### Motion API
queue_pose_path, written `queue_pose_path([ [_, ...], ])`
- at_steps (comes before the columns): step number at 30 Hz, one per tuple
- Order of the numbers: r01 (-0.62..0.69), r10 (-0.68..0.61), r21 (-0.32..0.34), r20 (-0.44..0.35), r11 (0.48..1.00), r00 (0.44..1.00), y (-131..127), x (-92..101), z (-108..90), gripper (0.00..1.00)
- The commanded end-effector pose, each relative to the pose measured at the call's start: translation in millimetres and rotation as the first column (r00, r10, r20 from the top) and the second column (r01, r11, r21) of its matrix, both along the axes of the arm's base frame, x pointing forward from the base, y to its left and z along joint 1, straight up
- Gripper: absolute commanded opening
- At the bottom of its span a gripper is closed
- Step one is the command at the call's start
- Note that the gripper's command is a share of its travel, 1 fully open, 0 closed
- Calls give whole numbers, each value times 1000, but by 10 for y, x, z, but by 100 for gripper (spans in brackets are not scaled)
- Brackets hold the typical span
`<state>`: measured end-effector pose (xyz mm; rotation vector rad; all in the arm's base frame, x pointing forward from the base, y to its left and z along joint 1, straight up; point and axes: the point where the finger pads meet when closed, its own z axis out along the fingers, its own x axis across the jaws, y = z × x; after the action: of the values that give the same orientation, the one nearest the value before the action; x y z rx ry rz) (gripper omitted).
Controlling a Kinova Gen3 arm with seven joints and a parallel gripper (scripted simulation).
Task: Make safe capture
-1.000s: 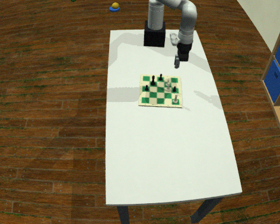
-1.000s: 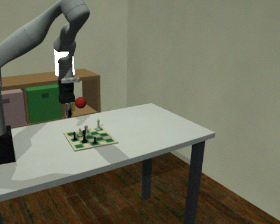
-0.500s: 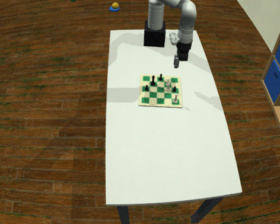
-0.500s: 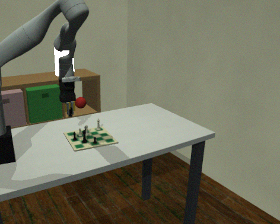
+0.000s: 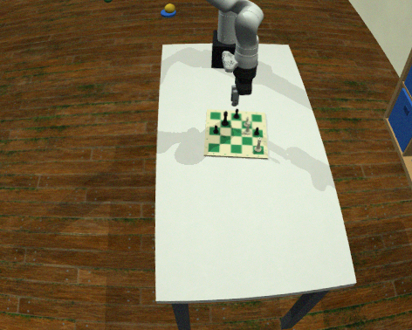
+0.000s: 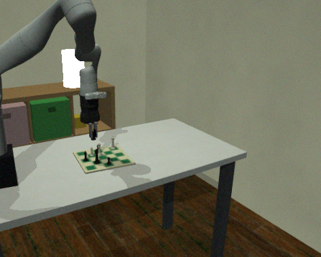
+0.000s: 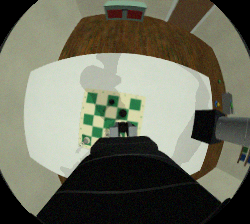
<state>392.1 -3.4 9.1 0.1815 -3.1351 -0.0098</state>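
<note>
The green-and-cream board (image 5: 230, 154) (image 6: 81, 162) lies on the table. My gripper (image 5: 235, 102) (image 6: 93, 136) (image 7: 122, 127) hangs above its robot-side edge, shut on a dark piece whose kind I cannot tell. On the board stand a tall black piece (image 5: 225, 119) (image 6: 97, 156) (image 7: 123, 113), a black pawn (image 5: 216, 129) (image 6: 109, 160) (image 7: 112, 101), another black pawn (image 5: 236, 114) (image 6: 86, 156) and a third (image 5: 257, 131). Two white pieces stand close together, one (image 5: 247, 121) behind the other (image 5: 247, 130). A white piece (image 5: 258, 145) (image 6: 113, 143) (image 7: 86, 140) stands on the near-right corner square. All look upright.
The black robot base (image 5: 222, 56) (image 6: 1, 167) stands at the table's far end in the top view. A shelf with coloured bins (image 5: 405, 117) (image 6: 50, 118) stands beyond the table. The board's edge letters are too small to read.
</note>
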Motion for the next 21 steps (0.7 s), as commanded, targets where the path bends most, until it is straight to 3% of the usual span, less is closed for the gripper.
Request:
queue_pose_path([
  [1, 75, -75, -2, 2, 997, 997, -421, 11, -2, 0],
  [7, 80, -80, -2, 2, 997, 997, -1062, -19, -23, 0],
  [13, 82, -82, -2, 2, 997, 997, -1236, -45, -29, 0],
  [21, 82, -82, -2, 2, 997, 997, -1255, -49, -29, 0],
])
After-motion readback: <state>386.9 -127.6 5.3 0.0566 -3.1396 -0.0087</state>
